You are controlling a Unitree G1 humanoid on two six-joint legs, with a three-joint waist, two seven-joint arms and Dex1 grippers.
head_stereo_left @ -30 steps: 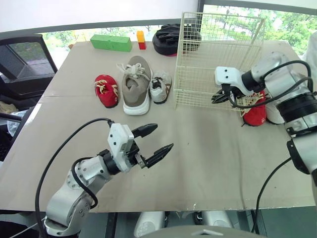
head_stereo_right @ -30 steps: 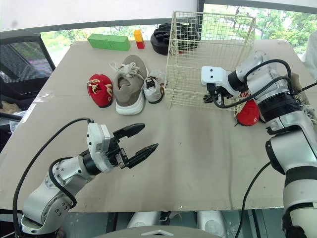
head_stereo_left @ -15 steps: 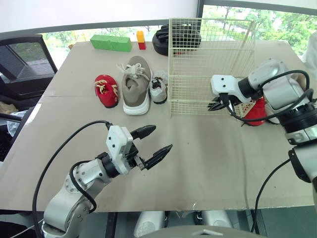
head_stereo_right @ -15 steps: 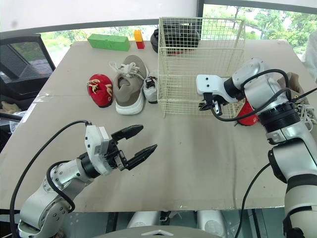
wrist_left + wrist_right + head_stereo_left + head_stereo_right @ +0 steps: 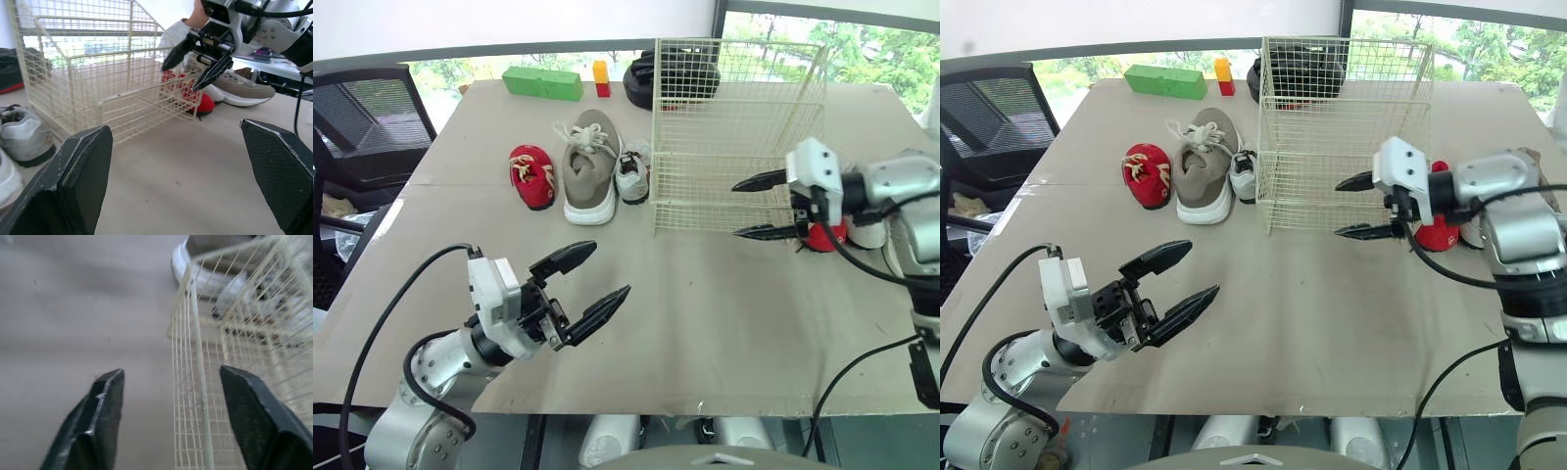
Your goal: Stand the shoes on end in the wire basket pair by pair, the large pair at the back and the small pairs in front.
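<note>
Left gripper: the left gripper point(image 5: 612, 268) hangs over the near part of the table point(image 5: 724, 304), well apart from all the shoes. Both black fingers are spread wide with nothing between them.

Right gripper: the right gripper point(image 5: 735, 210) is at the basket's near right corner, pointing toward the robot's left. Its fingers are well apart and it's got hold of nothing. From its own wrist cam the corner wire sits in the gap between the two fingers, and I can't tell if either one touches the mesh.

Wire basket: the wire basket point(image 5: 734, 127) stands upright on the table, just right of the shoe row.

Shoes on the left: three in a row, sole down. The small red shoe point(image 5: 532, 176) is furthest left, with the big tan shoe point(image 5: 589, 166) and its white laces just beside it. The small grey shoe point(image 5: 631, 173) is tucked up against the basket's left side.

Shoes on the right: a second red shoe point(image 5: 820, 237) lies just past the basket's right side, partly hidden by the right gripper. In the left wrist view a tan shoe with a white sole point(image 5: 244, 87) lies just beyond it.

Back of table: there's a green block point(image 5: 543, 83) and a little yellow-and-red block point(image 5: 601, 78). Something black point(image 5: 646, 73) sits behind the basket, can't tell what.

Off to the left: a black mesh chair point(image 5: 362, 127).
</note>
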